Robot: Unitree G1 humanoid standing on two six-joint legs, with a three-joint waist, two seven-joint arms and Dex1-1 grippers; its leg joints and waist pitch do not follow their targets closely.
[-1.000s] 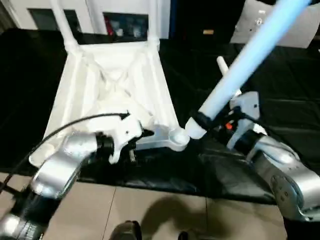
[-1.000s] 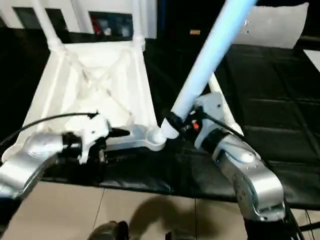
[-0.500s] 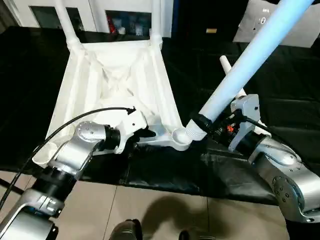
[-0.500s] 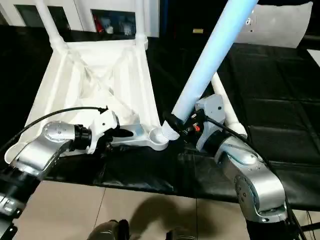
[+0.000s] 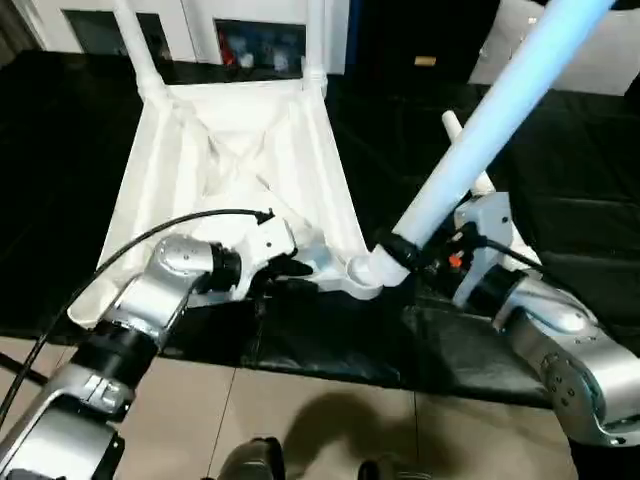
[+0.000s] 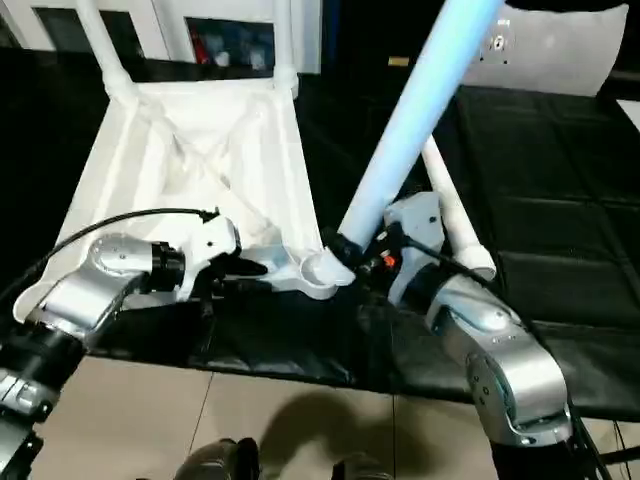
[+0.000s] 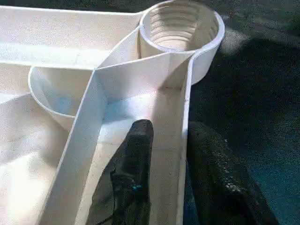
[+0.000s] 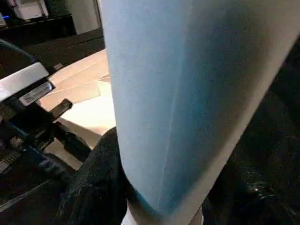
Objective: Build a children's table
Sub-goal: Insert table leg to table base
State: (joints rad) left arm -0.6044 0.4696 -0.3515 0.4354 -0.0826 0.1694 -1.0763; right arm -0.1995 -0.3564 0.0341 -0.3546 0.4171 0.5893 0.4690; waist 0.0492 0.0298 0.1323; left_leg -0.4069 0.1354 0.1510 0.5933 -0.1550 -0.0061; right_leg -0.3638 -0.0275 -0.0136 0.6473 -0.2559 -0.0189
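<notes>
A: What is nearest the camera?

B: Two silver forearms reach over the front edge of a large black-covered work table (image 5: pixel 560 200). The left gripper (image 7: pixel 164 154) has its two black fingers (image 7: pixel 129 173) closed on a thin rim wall of the upside-down square white plastic table top (image 5: pixel 225 160), one finger inside the wall, one outside, just short of a round threaded corner socket (image 7: pixel 180 28).

A: And the right one?

B: The right gripper (image 5: pixel 405 250) is clamped around a long tapered white tubular leg (image 5: pixel 480 140) near its lower end. The leg leans up and away to the right, its end just beside the near right corner socket (image 5: pixel 362 272); whether it is seated there I cannot tell.

A: Farther back?

B: The ribbed underside of the top faces up. Two more white legs (image 5: pixel 135 45) stand upright in the far corner sockets, and another white leg (image 6: pixel 455 215) lies on the black cover behind the right gripper
</notes>
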